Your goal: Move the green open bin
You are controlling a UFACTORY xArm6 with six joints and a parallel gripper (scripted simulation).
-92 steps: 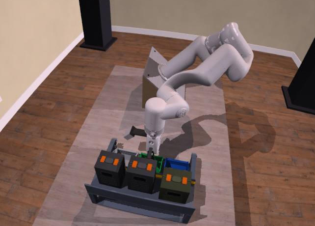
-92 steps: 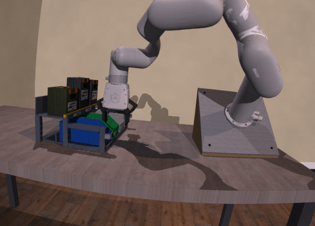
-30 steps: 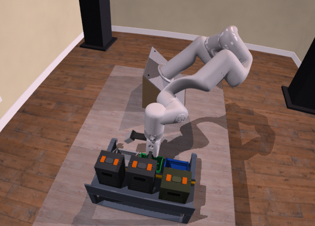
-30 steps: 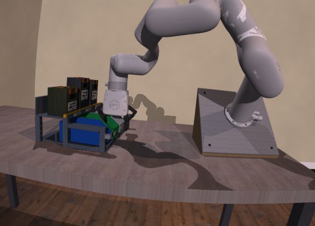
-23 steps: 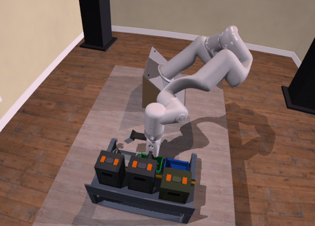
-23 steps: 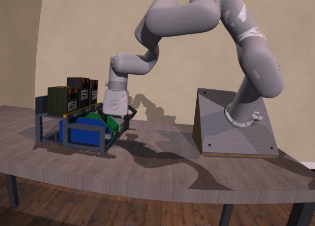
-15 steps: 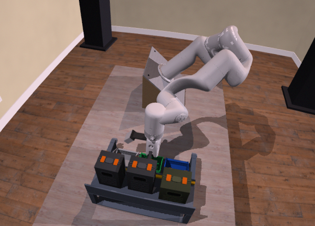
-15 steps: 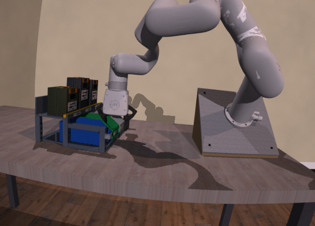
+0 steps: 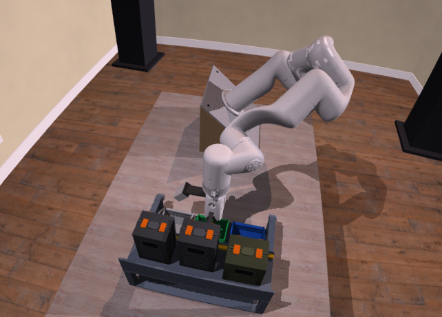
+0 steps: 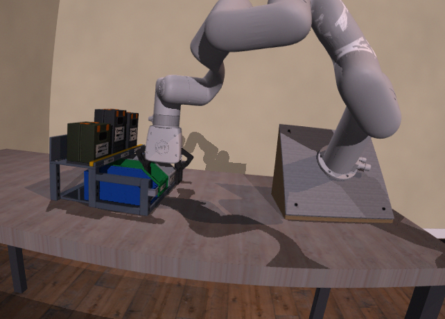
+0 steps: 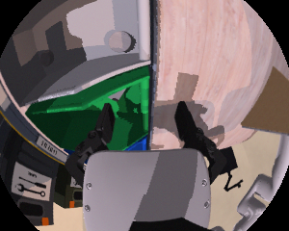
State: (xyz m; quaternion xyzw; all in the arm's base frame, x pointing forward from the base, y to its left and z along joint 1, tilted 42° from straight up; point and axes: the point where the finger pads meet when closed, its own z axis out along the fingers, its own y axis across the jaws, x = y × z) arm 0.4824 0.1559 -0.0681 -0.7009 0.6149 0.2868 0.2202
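The tool (image 9: 211, 218) (image 10: 163, 170) (image 11: 144, 109) is released, its fingers spread wide with nothing between them; it points down over the front of the shelf (image 9: 272, 231) (image 10: 144, 197), one finger above the inside of the green open bin (image 9: 224, 231) (image 10: 158, 177) (image 11: 48, 127), the other outside, over the worktop (image 9: 142, 156) (image 10: 222, 243) (image 11: 202, 43); so the bin's front wall appears to run between them, crosswise to their closing line, and the coming move probably turns on that straddle: a little lower, then shut on the wall. The green bin sits on the lower level, between the blue bin (image 9: 248, 231) (image 10: 118, 188) (image 11: 137, 145) and the grey bin (image 9: 178, 213) (image 10: 172, 177) (image 11: 91, 72); a small pale piece shows inside the green one, too shaded to name; a round piece lies in the grey one; what the blue one holds, I cannot tell.
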